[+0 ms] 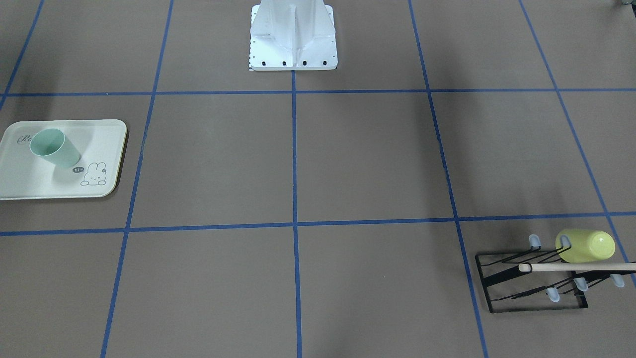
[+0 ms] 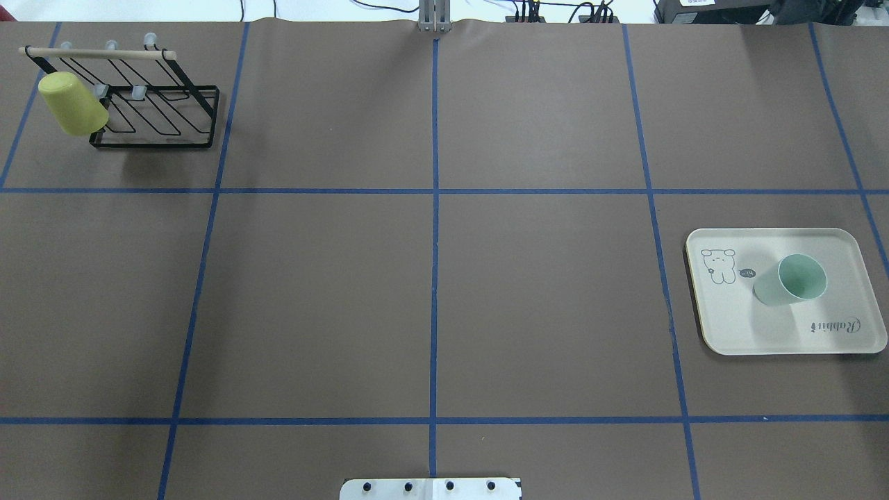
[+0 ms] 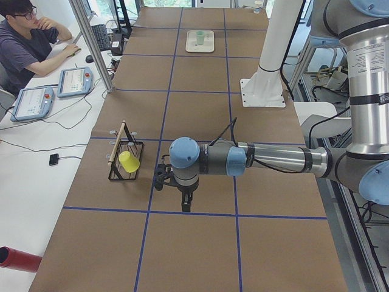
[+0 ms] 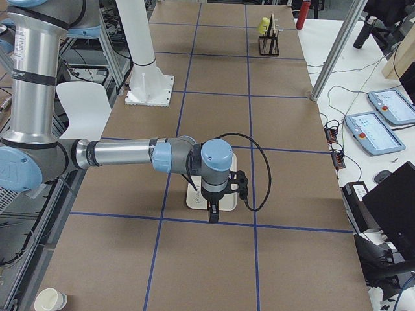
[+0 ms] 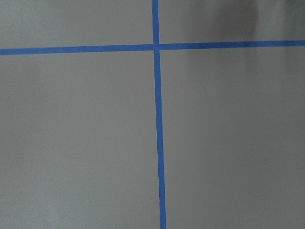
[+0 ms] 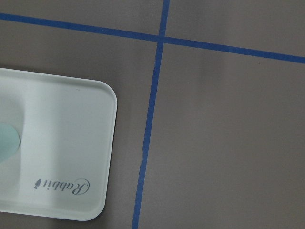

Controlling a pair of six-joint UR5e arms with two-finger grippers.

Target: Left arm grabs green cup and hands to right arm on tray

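Note:
The green cup stands mouth up on the cream tray at the table's right end; both also show in the overhead view, cup on tray. The right wrist view shows the tray's corner and a sliver of the cup. The right gripper hangs above bare table beside the tray, apart from the cup. The left gripper hangs over bare table near the rack. Both grippers show only in the side views, so I cannot tell if they are open or shut.
A yellow-green cup hangs on a black wire rack at the far left corner. The white robot pedestal stands mid-table at the robot's side. An operator sits at a desk beside the table.

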